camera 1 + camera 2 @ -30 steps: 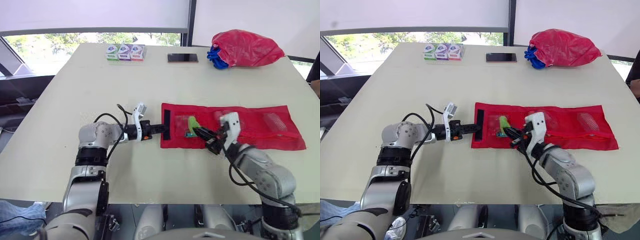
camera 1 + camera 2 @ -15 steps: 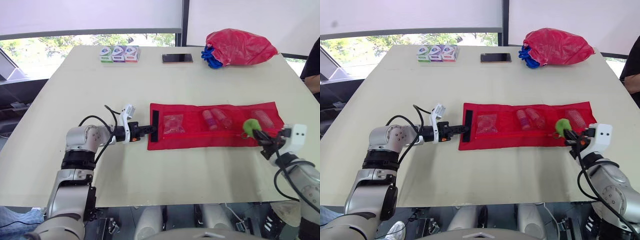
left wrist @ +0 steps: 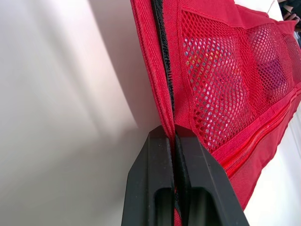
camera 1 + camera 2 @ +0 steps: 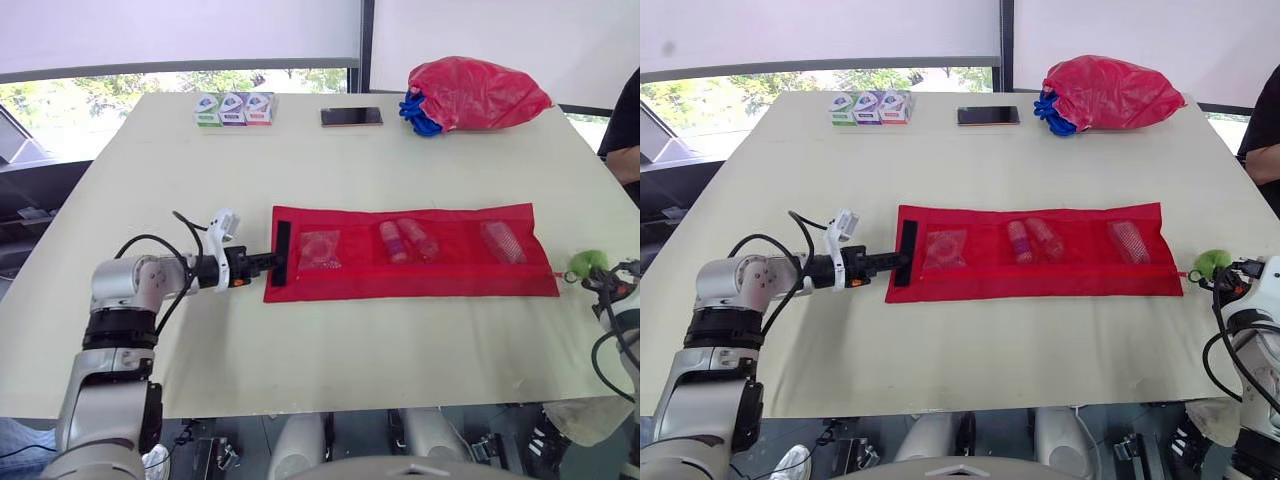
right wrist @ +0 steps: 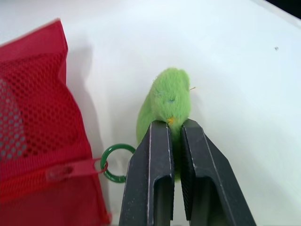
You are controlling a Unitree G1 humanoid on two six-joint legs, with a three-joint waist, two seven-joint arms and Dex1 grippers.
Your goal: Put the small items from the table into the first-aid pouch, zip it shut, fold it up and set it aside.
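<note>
On the left, the left gripper [image 4: 262, 264] is clamped on the black-trimmed left end of the long red woven-fabric pouch [image 4: 420, 278], its black fingers [image 3: 160, 155] pressed together over the hem. The pouch lies flat and unrolled across the smooth cream table [image 4: 330, 170], with small items showing through its three honeycomb mesh pockets. Just past its right end, the right gripper [image 5: 175, 125] pinches the fuzzy green pom-pom [image 4: 587, 262], which a green ring [image 5: 115, 162] joins to the zipper tab. Half a second ago the pom-pom was over the right pocket; now it sits beyond the pouch's edge.
</note>
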